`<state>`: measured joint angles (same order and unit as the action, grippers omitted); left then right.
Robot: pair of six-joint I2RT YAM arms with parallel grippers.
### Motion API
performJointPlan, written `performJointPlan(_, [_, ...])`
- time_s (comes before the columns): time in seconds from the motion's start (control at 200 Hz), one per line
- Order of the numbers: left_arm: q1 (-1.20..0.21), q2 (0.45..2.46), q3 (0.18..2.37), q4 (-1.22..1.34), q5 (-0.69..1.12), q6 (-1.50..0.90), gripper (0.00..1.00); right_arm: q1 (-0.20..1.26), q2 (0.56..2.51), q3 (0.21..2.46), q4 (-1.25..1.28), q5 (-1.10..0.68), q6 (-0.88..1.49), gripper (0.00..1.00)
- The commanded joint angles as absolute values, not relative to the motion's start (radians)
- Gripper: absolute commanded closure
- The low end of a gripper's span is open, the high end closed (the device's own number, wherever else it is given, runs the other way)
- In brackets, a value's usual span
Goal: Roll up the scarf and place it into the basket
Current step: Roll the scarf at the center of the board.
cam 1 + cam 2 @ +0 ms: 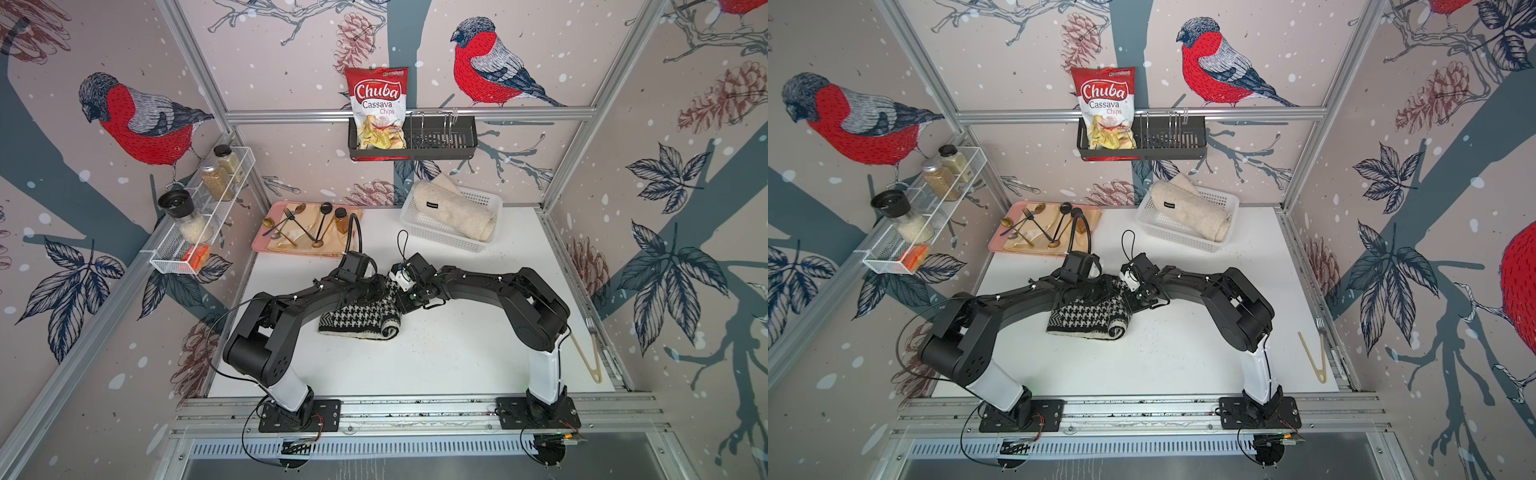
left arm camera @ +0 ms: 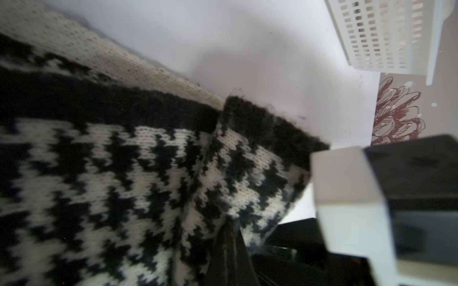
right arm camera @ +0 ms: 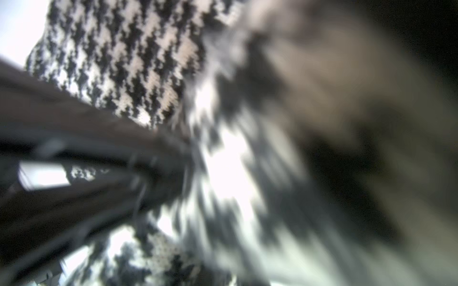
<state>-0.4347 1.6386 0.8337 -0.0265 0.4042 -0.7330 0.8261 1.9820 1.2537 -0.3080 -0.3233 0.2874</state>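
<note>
Pinching scarf (image 1: 357, 320) far edge, L gripper (image 1: 371, 291) closed on it; R gripper (image 1: 397, 280) beside, state unclear; basket (image 1: 432, 232) well apart, back-R.

- Left arm (image 1: 291, 307): glossy black moulded links with rounded joint housings; the lowest link is a white shell (image 1: 286, 388).
- Right arm (image 1: 536, 299): same build, black links over a white lower link (image 1: 544, 370).
- Each arm is bolted to a black rectangular base plate (image 1: 328, 409) with small screws.
- Black boxy camera module (image 1: 353, 266) on the left wrist, fed by a thick black gooseneck cable (image 1: 360, 237).
- White block (image 1: 401, 279) on the right wrist, plus a thin black cable loop (image 1: 405, 251).
- Red wires (image 1: 319, 424) at the left base plate, small white cable ties along the links.
</note>
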Motion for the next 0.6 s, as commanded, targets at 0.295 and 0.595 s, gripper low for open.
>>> performJointPlan(0.295, [-0.426,1.680,0.798,-0.070,0.270,-0.713,1.00,0.746,1.783,1.049,-0.343,-0.194,0.399,0.76])
performJointPlan(0.595, [-0.362,1.650,0.714,-0.031,0.291,-0.717,1.00,0.774,1.870,1.068,-0.177,-0.332,0.422,0.77])
